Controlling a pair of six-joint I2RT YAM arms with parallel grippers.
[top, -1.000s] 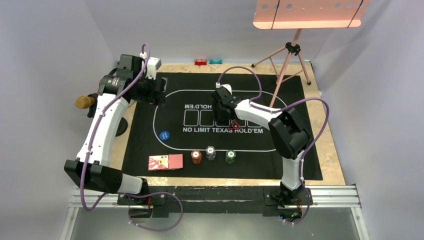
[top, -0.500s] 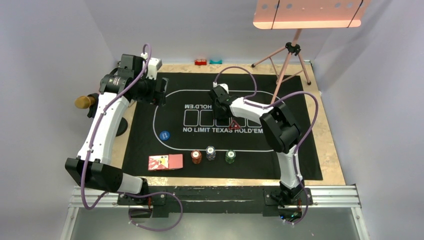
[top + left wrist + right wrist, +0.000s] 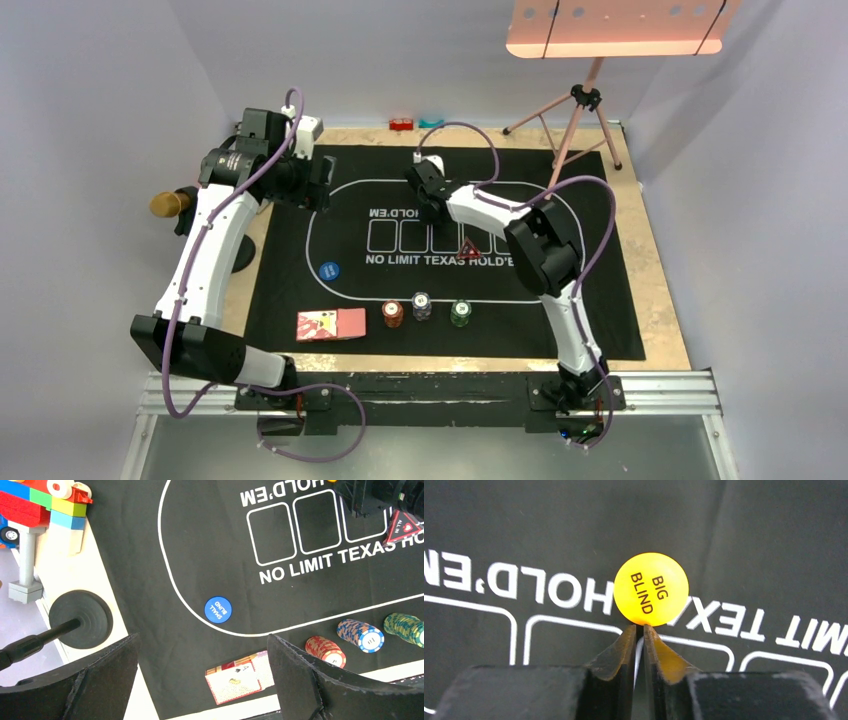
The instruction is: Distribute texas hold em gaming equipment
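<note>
The flat round orange plastic disc printed BIG BLIND [image 3: 651, 588] lies face up on the black felt poker mat with white printing [image 3: 290, 300]. It sits on the mat's far, upside-down line of lettering, just beyond the row of white card boxes. The right gripper [image 3: 640, 627] points down at the disc. Its fingers are drawn almost together with only a thin slit between them, and their tips are right at the disc's near rim, not clasped around it.

The small red triangular ALL IN marker [image 3: 404, 526] sits inside the mat's white oval, on the near line of lettering. The flat blue SMALL BLIND disc [image 3: 218, 610] lies just inside the oval's near-left curve. Three short stacks of striped chips stand in a row just outside the oval's near line: red-brown [image 3: 326, 650], grey-white and blue [image 3: 361, 634], and green [image 3: 405, 628]. The pink-red-backed playing cards [image 3: 237, 677] lie toward the mat's near-left corner, one showing an ace.

The left gripper [image 3: 202, 645] hangs above the mat's far-left corner with its fingers spread wide and nothing between them.

Off the mat's left edge are colourful toy bricks [image 3: 45, 502] and a gold-headed microphone [image 3: 170, 204] on a round black base [image 3: 80, 619].
</note>
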